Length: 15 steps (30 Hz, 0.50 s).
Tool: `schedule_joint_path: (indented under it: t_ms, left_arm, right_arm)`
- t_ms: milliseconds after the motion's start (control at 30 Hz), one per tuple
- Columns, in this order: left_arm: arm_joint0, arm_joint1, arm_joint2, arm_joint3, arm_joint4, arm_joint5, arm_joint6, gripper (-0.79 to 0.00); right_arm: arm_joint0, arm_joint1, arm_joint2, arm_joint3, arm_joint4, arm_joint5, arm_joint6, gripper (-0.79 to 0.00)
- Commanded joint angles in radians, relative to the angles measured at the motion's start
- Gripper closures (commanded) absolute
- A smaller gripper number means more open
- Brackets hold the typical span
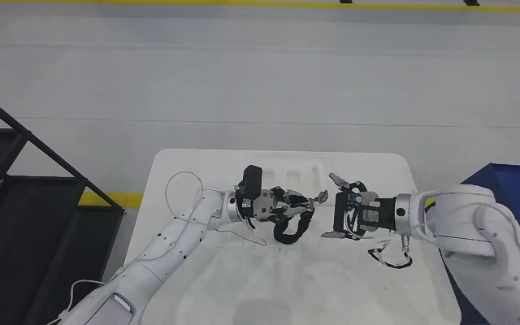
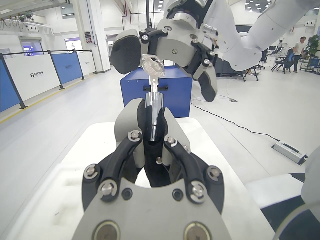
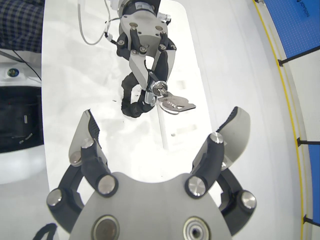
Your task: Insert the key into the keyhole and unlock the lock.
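Observation:
My left gripper (image 2: 151,111) is shut on a chrome lock cylinder (image 2: 154,116) whose black cable loop (image 3: 130,101) hangs in the air above the table. A silver key (image 2: 153,67) sits in the keyhole, and a second key hangs with it on the bunch (image 3: 175,102). My right gripper (image 3: 162,123) is open and faces the lock a short way from the key head, touching nothing. In the top view the left gripper (image 1: 294,205) and right gripper (image 1: 331,206) meet over the table's middle, with the key (image 1: 317,197) between them.
The white table (image 1: 203,276) carries a white foam insert with shallow slots (image 1: 296,175) just beyond the grippers. A blue cabinet (image 2: 175,93) stands past the table's end. A black unit (image 3: 20,126) lies beside the table.

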Motion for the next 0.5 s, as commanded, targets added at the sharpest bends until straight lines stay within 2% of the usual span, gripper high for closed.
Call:
schedule_joint_path:
  t_ms: [0, 200, 433, 467]
  left_arm:
    - [-0.014, 0.013, 0.025, -0.006, -0.014, 0.0, -0.014, 0.0]
    - [-0.088, 0.065, 0.115, -0.014, -0.068, 0.0, -0.054, 0.0]
    - [-0.17, 0.118, 0.221, -0.019, -0.151, 0.0, -0.07, 0.0]
    - [-0.179, 0.124, 0.235, -0.019, -0.161, 0.0, -0.07, 0.0]
  right_arm:
    - [0.005, 0.001, 0.018, -0.005, -0.047, -0.031, -0.046, -0.785]
    - [-0.023, 0.009, 0.023, -0.031, -0.195, -0.037, -0.198, -0.785]
    - [-0.019, 0.031, -0.009, -0.04, -0.306, -0.037, -0.281, -0.785]
    - [-0.019, 0.034, -0.012, -0.042, -0.323, -0.037, -0.29, -0.563]
